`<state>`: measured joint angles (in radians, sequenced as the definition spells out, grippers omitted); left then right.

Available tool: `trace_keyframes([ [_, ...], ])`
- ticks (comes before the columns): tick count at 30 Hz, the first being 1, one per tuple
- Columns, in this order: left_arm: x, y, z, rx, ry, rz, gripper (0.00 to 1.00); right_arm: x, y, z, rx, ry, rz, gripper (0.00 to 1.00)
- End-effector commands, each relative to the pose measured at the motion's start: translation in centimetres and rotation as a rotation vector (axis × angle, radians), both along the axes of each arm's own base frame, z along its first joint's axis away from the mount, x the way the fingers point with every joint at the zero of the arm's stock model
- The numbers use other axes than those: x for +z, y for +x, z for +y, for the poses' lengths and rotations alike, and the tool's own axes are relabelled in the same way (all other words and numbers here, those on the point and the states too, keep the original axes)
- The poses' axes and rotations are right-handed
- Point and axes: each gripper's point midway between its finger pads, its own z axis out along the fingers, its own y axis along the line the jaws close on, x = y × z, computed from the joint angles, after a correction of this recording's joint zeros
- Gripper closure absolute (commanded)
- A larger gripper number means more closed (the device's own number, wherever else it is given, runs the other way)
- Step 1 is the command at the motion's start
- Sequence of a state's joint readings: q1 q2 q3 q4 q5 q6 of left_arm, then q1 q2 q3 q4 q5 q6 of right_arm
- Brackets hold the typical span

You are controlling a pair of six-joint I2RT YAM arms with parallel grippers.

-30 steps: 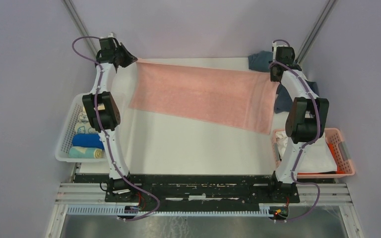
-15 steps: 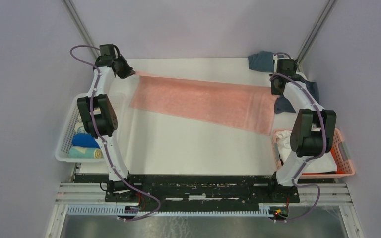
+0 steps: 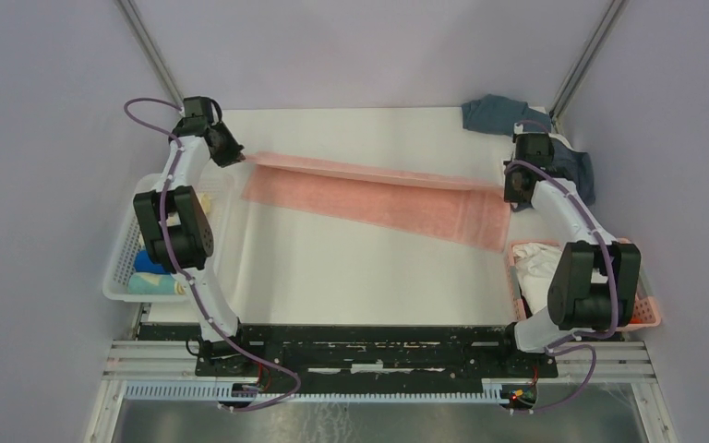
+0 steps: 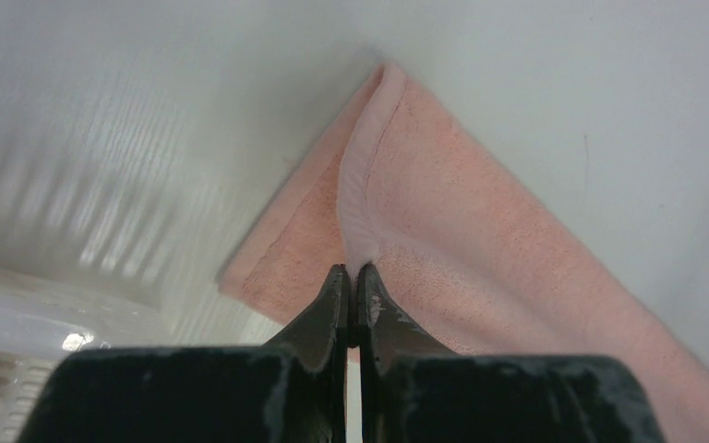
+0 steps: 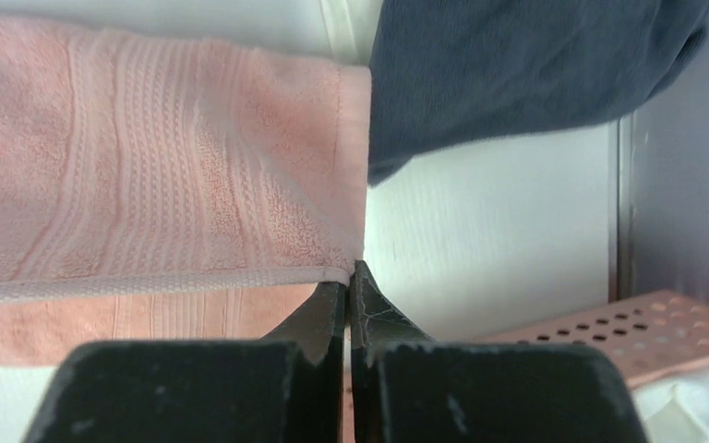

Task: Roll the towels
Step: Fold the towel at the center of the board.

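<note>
Both pincers are clamped shut, each on a thin bit of the pink towel (image 3: 369, 194). My left pincer (image 4: 351, 272) nips the hem at the 10 o'clock corner, and my right pincer (image 5: 349, 272) nips the very tip of the 3 o'clock corner. The towel stretches across the far half of the desk (image 3: 351, 277) from 10 to 3 o'clock. Its lower part lies flat and the held edge is raised just above it, so I judge this a lengthwise fold in progress, before any rolling.

Risks:
- The right grip is only on the corner tip. Any sideways tug could pull the hem out, that end would drop, and the fold would be lost.
- If the arms lower or pull unevenly, the top layer lands skewed. The edges then don't match and the roll comes out cone-shaped.
- Too much slack makes the middle sag and wrinkle. Too much tension drags the bottom layer across the desk.
- A navy towel (image 5: 535, 65) sits at 2 o'clock, right against the pink end. I cannot tell which one overlaps. My right pincer could snag it and drag it into the fold.
- The pink basket (image 3: 644, 293) at 4 o'clock is near my right arm, so a low sweep toward me could bump it.
- The left corner is already bunched at the hem, so it may set down with a crease.
</note>
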<state>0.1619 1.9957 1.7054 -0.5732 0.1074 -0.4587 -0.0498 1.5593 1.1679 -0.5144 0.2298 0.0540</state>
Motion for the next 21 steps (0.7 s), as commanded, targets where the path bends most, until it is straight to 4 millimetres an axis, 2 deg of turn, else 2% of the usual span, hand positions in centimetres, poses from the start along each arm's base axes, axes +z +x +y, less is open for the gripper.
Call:
trace_keyframes([
  [1,2.7,-0.8,3.0,0.038,0.115,-0.058,0.97,0.7,-2.6,-1.2,-0.108,-0.022,-0.01,0.99],
  [9,0.8,-1.6,3.2,0.047,0.13,-0.015,0.97,-3.4,-5.6,-0.4,-0.146,0.026,0.126,0.98],
  [17,-1.4,-2.3,2.9,0.036,0.126,0.034,0.97,-4.7,-6.3,-0.5,-0.162,0.02,0.219,0.98],
  [21,-1.3,-2.7,2.8,0.039,0.129,0.035,0.97,-4.4,-6.3,-0.6,-0.171,0.014,0.226,0.98],
])
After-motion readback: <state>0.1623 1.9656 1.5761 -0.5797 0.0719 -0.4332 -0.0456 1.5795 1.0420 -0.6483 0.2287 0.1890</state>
